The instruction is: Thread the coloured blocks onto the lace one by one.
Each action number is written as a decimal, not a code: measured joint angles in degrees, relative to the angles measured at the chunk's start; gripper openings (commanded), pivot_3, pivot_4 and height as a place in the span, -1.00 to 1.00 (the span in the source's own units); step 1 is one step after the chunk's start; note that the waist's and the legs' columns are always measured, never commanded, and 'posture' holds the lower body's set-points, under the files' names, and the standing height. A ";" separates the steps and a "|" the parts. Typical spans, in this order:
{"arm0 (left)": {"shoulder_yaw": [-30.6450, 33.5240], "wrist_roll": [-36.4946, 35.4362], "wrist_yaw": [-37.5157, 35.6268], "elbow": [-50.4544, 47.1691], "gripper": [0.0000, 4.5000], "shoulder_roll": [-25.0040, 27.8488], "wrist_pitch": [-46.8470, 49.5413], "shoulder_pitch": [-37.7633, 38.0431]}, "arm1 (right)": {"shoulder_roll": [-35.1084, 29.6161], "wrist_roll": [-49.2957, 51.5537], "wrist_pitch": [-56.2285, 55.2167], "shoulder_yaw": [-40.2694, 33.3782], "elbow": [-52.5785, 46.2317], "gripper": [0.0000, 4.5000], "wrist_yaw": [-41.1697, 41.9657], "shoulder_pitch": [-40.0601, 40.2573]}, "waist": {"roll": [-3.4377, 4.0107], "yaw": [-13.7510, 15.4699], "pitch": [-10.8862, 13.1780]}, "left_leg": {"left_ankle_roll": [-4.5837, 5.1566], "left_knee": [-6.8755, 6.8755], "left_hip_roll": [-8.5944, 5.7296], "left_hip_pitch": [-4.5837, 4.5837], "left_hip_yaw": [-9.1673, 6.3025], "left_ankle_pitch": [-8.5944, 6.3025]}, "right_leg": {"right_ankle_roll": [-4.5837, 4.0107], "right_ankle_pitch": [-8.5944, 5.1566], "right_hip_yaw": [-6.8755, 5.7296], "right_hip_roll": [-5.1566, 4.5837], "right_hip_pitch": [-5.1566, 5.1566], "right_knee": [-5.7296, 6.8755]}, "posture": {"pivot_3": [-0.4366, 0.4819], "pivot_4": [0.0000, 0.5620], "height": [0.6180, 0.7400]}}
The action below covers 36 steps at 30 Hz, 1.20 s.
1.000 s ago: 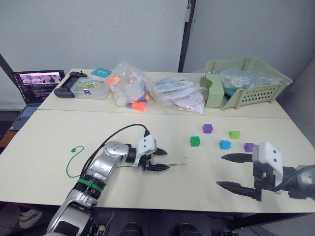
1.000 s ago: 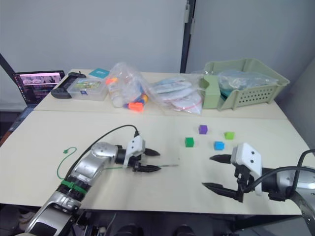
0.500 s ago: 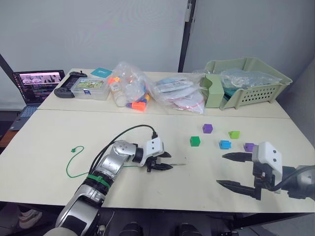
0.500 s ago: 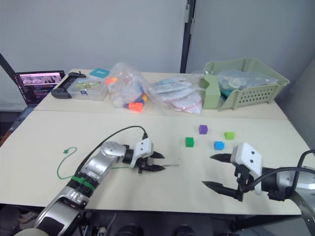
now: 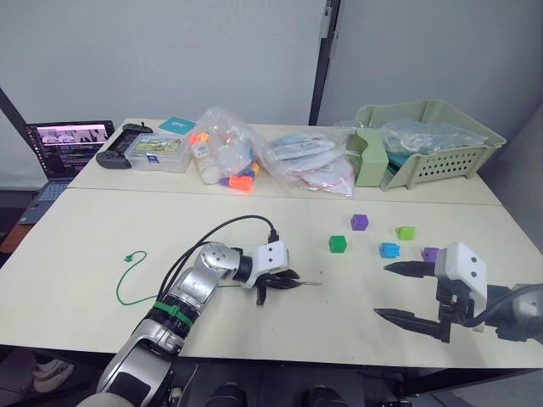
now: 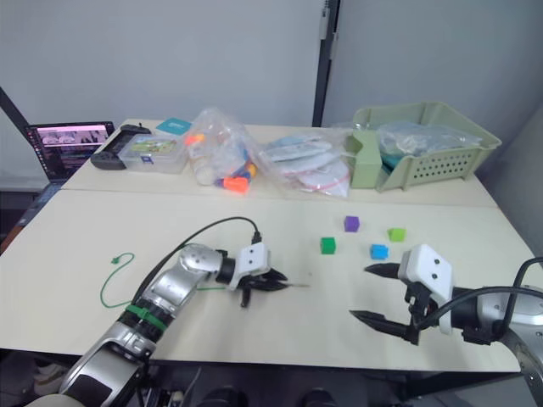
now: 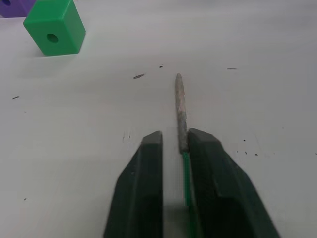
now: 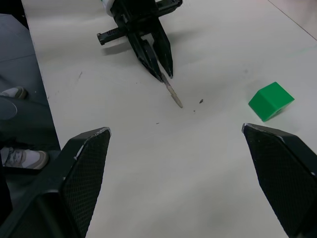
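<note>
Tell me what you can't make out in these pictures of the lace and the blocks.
- Lace: in the left wrist view the left gripper fingers close around it; whether they truly pinch it is unclear.
- Purple block: cut off by the left wrist view's edge.
- Second purple block: in the left eye view partly hidden behind the right gripper.
- Block holes: too small in the eye views.

An open black laptop (image 5: 65,146) sits at the far left beside a black game controller (image 5: 119,155) and a clear plastic box (image 5: 156,153). Clear plastic bags of orange toys (image 5: 227,157) lie mid-desk; a pale green slatted basket (image 5: 428,148) stands far right.
</note>
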 measured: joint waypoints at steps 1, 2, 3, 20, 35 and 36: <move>-0.06 0.05 0.05 -0.36 -0.98 0.05 0.54 0.00 | 0.00 -0.03 -0.01 0.03 0.21 1.00 0.03 -0.17 | 0.00 -0.01 0.00 | 0.00 0.00 0.00 0.01 0.00 0.00 | 0.00 0.00 0.00 0.00 0.01 0.00 | -0.05 -0.47 0.96; -0.11 0.08 0.13 -0.58 -0.98 0.05 1.11 0.00 | 0.00 -0.09 -0.02 0.08 0.47 1.00 0.06 -0.39 | 0.00 -0.02 0.00 | 0.00 0.00 0.00 0.01 0.00 0.00 | 0.00 0.00 0.00 0.00 0.01 0.00 | -0.05 -0.47 0.96; -0.20 0.12 0.25 -0.63 -0.98 0.04 1.27 0.00 | 0.00 -0.14 -0.03 0.18 0.78 1.00 0.08 -0.55 | 0.00 -0.01 0.00 | 0.00 0.00 0.00 0.02 0.00 0.00 | 0.00 0.00 0.00 0.00 0.02 0.00 | -0.05 -0.47 0.96; 5.57 -9.58 -4.41 -7.84 -0.98 0.67 6.29 -1.68 | 5.91 3.69 3.28 -3.76 2.18 1.00 -5.32 0.67 | 0.00 0.11 0.00 | 0.00 0.00 -0.01 -0.03 -0.03 0.00 | 0.00 0.00 0.01 -0.01 0.00 0.00 | -0.05 -0.47 0.96; 5.35 -11.07 -9.92 -5.71 -0.98 0.82 7.69 -5.92 | 26.50 -0.73 -5.03 -12.00 2.48 1.00 -22.07 14.54 | 0.07 -0.70 -0.03 | 0.00 -0.02 -0.01 -0.02 -0.04 0.00 | 0.02 -0.01 0.03 0.02 -0.01 0.00 | -0.05 -0.47 0.96; 5.31 -11.11 -10.27 -5.78 -0.98 0.94 7.98 -5.90 | 27.12 -1.80 -6.65 -11.99 3.36 1.00 -22.36 14.65 | 0.07 -0.82 -0.03 | 0.01 -0.02 -0.01 -0.02 -0.04 0.00 | 0.02 -0.01 0.03 0.02 0.00 0.00 | -0.05 -0.47 0.96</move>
